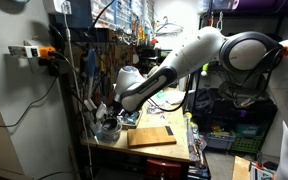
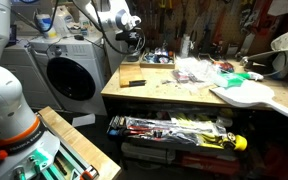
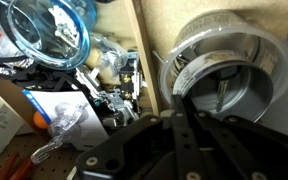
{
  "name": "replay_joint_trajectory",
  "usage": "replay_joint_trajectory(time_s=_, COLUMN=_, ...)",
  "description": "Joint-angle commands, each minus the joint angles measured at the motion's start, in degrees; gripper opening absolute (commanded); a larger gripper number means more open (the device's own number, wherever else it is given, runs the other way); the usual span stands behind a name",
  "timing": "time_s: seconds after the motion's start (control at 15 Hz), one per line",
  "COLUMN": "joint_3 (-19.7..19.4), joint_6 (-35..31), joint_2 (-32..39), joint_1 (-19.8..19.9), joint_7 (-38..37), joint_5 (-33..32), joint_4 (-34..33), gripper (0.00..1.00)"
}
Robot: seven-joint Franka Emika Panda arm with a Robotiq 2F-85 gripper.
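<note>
In an exterior view: low over clear round tub (image 1: 108, 126) at worktop (image 1: 181, 148) end, beside wooden board (image 1: 151, 137). In an exterior view: at worktop's (image 2: 174, 90) far corner. Wrist view: with jaws drawn together at tub (image 3: 229, 75) rim, tub's bulk just right; pinching the rim.

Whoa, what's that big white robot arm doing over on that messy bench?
The white robot arm is stretched out across the workbench. Its gripper is down at one corner, right at a clear round plastic container. In the wrist view the dark fingers sit by the container's rim, pinching it. A wooden board lies on the bench beside it, not touched.
</note>
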State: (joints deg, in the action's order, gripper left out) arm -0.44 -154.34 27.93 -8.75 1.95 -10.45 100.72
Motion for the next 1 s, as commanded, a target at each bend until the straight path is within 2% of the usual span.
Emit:
replay_joint_trajectory(time_s=0.0, joint_3=-0.05, joint_6=2.90, joint_2=-2.13, joint_1=0.24, joint_7=-0.34, joint_5=-0.67, joint_4=0.67, gripper=0.01)
replay_joint_trajectory(time_s=0.47, joint_3=3.55, joint_6=6.42, joint_2=-5.68, joint_1=4.50, joint_7=3.59, joint_5=5.16, joint_4=2.46, gripper=0.01)
replay_joint_trajectory(time_s=0.67, joint_3=6.13, joint_6=8.05, joint_2=-8.39, joint_1=8.03, joint_7=8.48, joint_5=11.09, joint_4=4.97, gripper=0.01)
replay_joint_trajectory(time_s=0.93, joint_3=9.91, joint_6=7.79, joint_2=-14.29, joint_1=13.04, joint_7=18.80, joint_5=21.98, joint_4=12.49, gripper=0.01)
